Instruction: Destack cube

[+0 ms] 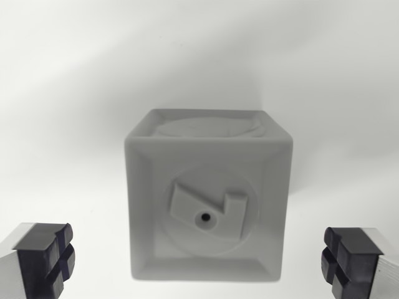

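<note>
Wrist view shows me a grey cube (pixel 209 199) at centre frame on a pale surface (pixel 75 93), its facing side recessed with a raised emblem and a small dark hole. I see my gripper (pixel 199 258) spread wide, fingers (pixel 47 252) at the lower corners, holding nothing.

The cube (pixel 209 199) looks matt, smooth grey plastic — the claw (pixel 199 261) fingertips (pixel 47 252) dark and rubbery, on brushed metal — above a plain matt white tabletop (pixel 75 93).
</note>
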Motion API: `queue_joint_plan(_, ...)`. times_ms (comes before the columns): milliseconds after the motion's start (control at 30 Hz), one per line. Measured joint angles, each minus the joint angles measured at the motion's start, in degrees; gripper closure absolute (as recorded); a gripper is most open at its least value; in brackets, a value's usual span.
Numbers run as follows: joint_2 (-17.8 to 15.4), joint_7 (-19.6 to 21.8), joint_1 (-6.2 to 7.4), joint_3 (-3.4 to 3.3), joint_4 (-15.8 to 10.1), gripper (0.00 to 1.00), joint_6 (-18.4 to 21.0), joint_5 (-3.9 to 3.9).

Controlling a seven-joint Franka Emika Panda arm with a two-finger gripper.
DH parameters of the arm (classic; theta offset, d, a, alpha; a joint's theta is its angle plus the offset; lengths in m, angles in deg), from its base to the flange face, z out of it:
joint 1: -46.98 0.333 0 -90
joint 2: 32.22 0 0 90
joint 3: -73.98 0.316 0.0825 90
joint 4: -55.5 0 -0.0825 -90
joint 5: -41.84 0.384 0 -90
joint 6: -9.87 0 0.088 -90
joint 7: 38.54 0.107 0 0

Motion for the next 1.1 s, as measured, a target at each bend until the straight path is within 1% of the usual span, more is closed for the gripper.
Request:
queue_joint_plan(467,-6.86,0.00,0.00,-0.03,-1.05,0.00,5.76,-0.02)
queue_joint_plan(567,-8.74,0.00,0.00,-0.04,-1.12,0.00,7.52,-0.03)
queue_joint_plan(833,-13.17,0.05,0.00,-0.05,-1.04,0.00,12.00,-0.06)
queue_joint_plan(1100,-17.16,0.10,0.00,-0.05,-0.28,0.00,16.74,-0.09)
